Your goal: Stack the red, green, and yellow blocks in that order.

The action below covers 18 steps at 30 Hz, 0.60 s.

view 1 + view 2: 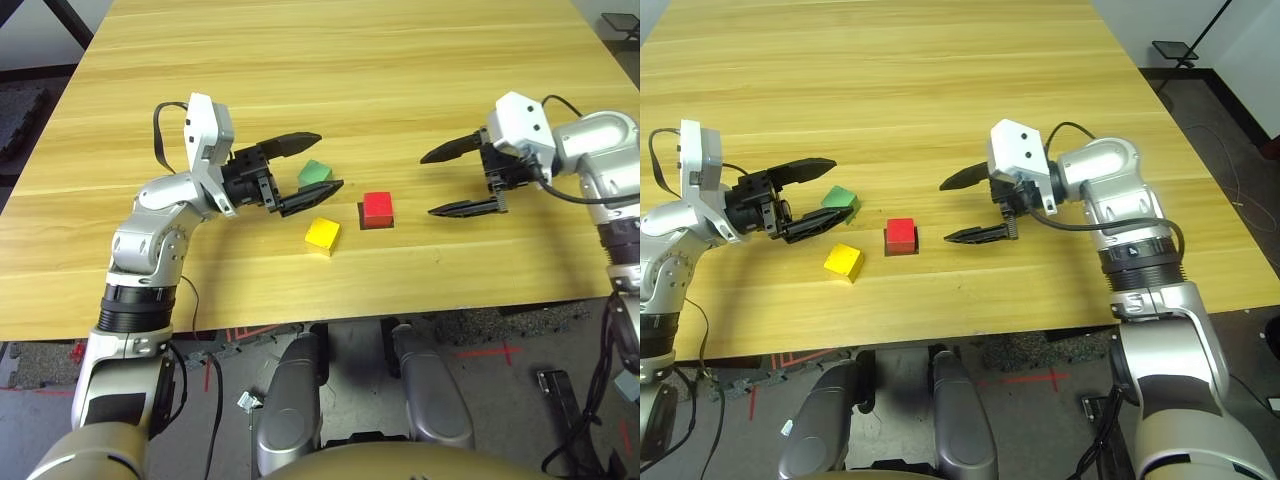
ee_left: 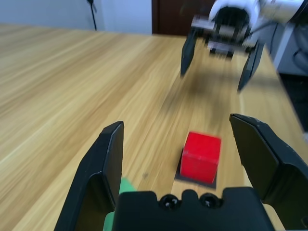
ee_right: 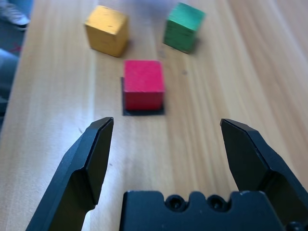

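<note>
The red block (image 1: 377, 208) sits on a flat black square patch near the middle of the table. The green block (image 1: 314, 173) lies to its left and slightly farther back. The yellow block (image 1: 322, 235) lies nearer the front edge. My left gripper (image 1: 329, 160) is open, and from the head view the green block shows between its spread fingers, not gripped. My right gripper (image 1: 427, 185) is open just right of the red block, pointing at it and holding nothing. In the right wrist view the red block (image 3: 143, 84) lies ahead of the fingers.
The wooden table (image 1: 330, 60) stretches bare far behind the blocks. Its front edge runs close below the yellow block. A dark floor with cables lies past the table's right side.
</note>
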Tool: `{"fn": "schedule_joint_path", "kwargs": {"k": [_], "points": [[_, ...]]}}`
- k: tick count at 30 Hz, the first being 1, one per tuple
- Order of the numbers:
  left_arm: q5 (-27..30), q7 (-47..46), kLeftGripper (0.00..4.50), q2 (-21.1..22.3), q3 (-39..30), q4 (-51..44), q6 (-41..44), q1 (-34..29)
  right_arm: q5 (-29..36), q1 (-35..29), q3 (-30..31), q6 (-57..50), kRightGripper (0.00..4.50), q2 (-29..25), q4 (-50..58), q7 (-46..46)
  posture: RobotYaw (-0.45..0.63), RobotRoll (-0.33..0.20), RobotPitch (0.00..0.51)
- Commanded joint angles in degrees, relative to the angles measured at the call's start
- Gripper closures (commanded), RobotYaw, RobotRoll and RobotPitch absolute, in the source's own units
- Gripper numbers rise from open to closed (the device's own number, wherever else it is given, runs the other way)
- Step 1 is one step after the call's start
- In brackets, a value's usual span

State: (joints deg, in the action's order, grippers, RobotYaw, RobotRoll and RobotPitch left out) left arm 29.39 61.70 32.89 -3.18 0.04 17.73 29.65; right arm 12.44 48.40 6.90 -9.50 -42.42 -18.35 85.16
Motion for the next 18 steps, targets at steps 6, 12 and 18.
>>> {"fn": "schedule_joint_path", "kwargs": {"k": [6,12,18], "points": [[-5.59,-7.25,0.00,0.76,1.07,-1.95,1.51,-0.44,2.61,-3.77,-5.23,-6.50,0.02,-1.98,6.32,-6.46,0.29,0.031,0.242],[-5.88,-23.33,0.00,0.17,0.14,-18.98,19.38,-4.28,4.25,-8.37,-7.14,-10.18,0.02,-3.64,11.70,-9.00,0.29,0.040,0.241],[-5.52,-37.99,0.00,-3.07,-2.14,-27.97,39.68,-5.09,5.57,-10.61,-8.16,-10.62,0.02,-4.79,13.52,-10.01,0.31,0.051,0.239]]}}
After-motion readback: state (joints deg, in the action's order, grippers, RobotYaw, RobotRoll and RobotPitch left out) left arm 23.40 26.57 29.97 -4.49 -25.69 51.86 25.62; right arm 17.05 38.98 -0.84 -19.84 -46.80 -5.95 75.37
